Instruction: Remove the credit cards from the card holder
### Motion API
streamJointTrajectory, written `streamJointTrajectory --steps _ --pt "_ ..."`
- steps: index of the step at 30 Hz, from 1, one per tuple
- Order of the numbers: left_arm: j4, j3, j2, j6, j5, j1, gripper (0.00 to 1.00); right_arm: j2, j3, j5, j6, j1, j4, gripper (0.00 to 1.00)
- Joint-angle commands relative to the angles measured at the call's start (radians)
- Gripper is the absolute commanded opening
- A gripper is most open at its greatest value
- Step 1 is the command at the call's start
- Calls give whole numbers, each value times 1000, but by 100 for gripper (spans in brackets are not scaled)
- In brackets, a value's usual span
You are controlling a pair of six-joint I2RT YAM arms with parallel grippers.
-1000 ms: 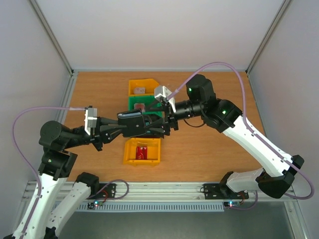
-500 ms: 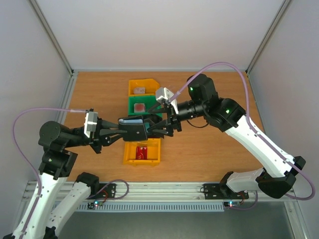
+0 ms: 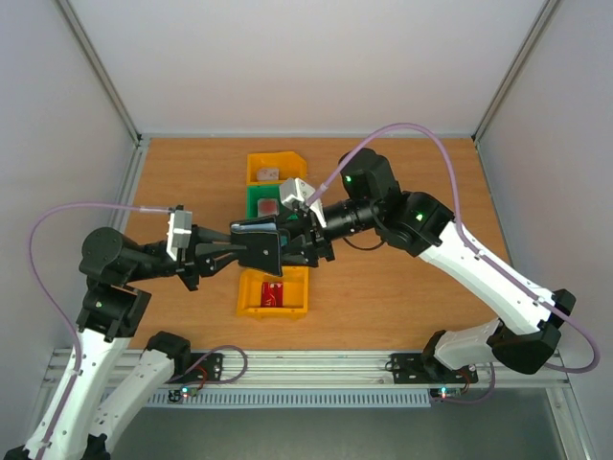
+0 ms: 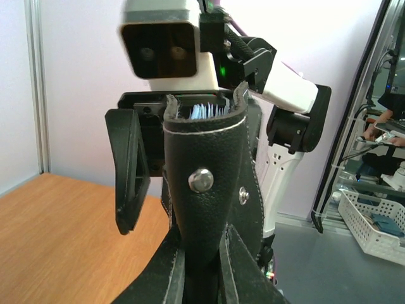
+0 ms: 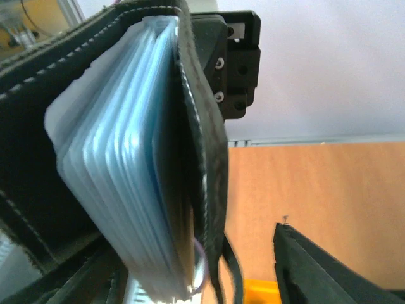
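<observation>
The card holder (image 3: 259,249), black leather, is held in the air over the bins by my left gripper (image 3: 241,251), which is shut on its spine. In the left wrist view the holder (image 4: 202,183) stands upright between my fingers, pocket edges at its top. My right gripper (image 3: 299,245) is open and straddles the holder's free end. In the right wrist view the grey-blue pockets (image 5: 120,183) fill the left side, with one finger (image 5: 329,272) apart on the right. A red credit card (image 3: 274,292) lies in the near yellow bin. No card shows in the pockets.
Four bins stand in a row under the arms: a far yellow bin (image 3: 287,163) with a grey item, a green bin (image 3: 254,199) with a reddish item, a mostly hidden black bin, and the near yellow bin (image 3: 247,297). The wooden table (image 3: 402,287) is walled on three sides.
My right gripper has partly closed at the holder's end. The left gripper keeps hold of the holder, which shifted only slightly.
</observation>
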Motion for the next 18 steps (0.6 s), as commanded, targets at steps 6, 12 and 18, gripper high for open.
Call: streamJointTrajectory --steps 6,12,18 --pt "24 -30 10 -17 -14 -1 0 0 -12 19 49 12 101 21" --pt "-87 -59 8 -76 -399 -2 70 -12 -13 199 123 10 68 1" --pt "-248 -56 8 153 -737 0 84 132 200 927 368 20 -242 1"
